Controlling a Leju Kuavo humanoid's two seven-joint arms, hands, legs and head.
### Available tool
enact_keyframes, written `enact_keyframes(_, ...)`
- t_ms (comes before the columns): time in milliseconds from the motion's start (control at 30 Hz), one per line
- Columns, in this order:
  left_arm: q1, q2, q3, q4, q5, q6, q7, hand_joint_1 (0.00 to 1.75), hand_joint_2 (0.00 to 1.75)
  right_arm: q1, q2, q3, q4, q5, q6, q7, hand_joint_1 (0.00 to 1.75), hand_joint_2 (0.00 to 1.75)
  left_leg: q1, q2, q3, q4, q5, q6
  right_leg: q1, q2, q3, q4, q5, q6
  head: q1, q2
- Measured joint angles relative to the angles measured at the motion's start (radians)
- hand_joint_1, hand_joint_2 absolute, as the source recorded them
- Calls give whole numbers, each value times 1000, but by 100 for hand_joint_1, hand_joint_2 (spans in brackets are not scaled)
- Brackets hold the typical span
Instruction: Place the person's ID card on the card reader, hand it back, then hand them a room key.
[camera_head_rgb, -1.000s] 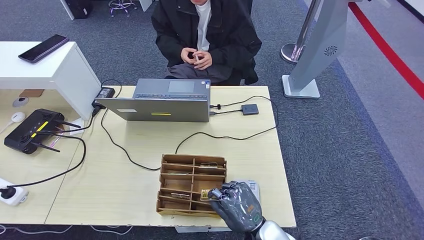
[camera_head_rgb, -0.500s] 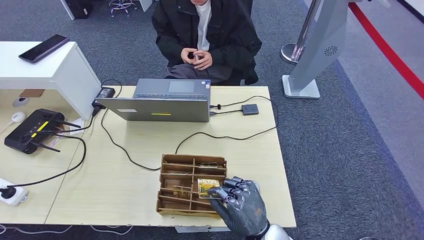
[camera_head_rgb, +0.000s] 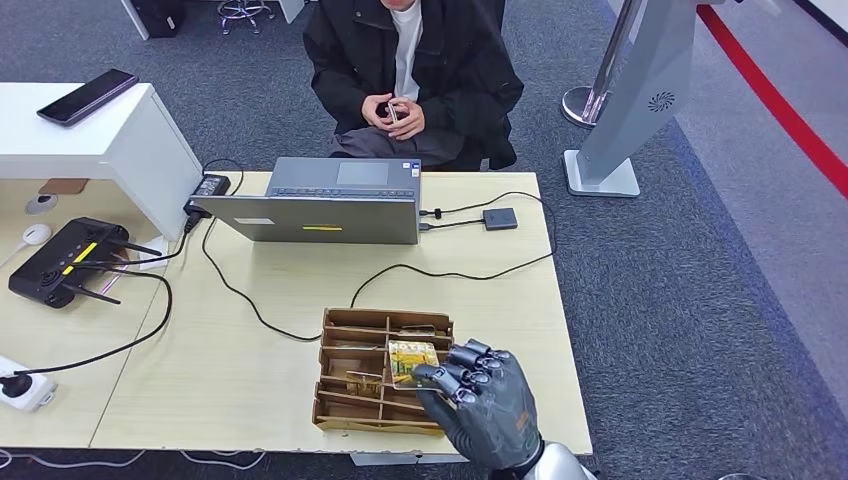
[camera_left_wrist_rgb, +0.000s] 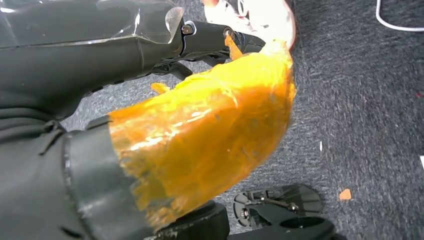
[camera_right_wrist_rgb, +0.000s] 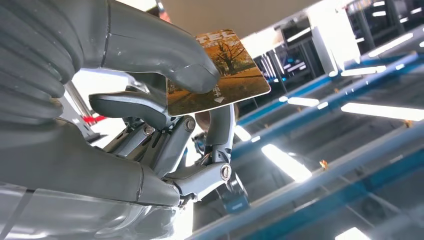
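Grey-fingered, the right hand (camera_head_rgb: 478, 400) pinches a yellow-brown picture-printed room key card (camera_head_rgb: 412, 361) at the frame's lower centre, above the brown wooden compartment tray (camera_head_rgb: 340, 364). Whether the left hand's fingers are open or closed, I cannot tell.

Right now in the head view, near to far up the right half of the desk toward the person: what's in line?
Right hand pinching a room key card → wooden divider tray → black cable → laptop → seated person.
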Motion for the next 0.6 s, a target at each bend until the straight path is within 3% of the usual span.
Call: enact_keyframes(600, -4, 0, -65, 0, -38, -16, 11, 0, 0, -203, 34, -1, 11, 27, 13, 30, 175, 175, 0, 0, 0, 0, 0, 0, 0, 0, 0, 0, 0, 0, 0, 0)
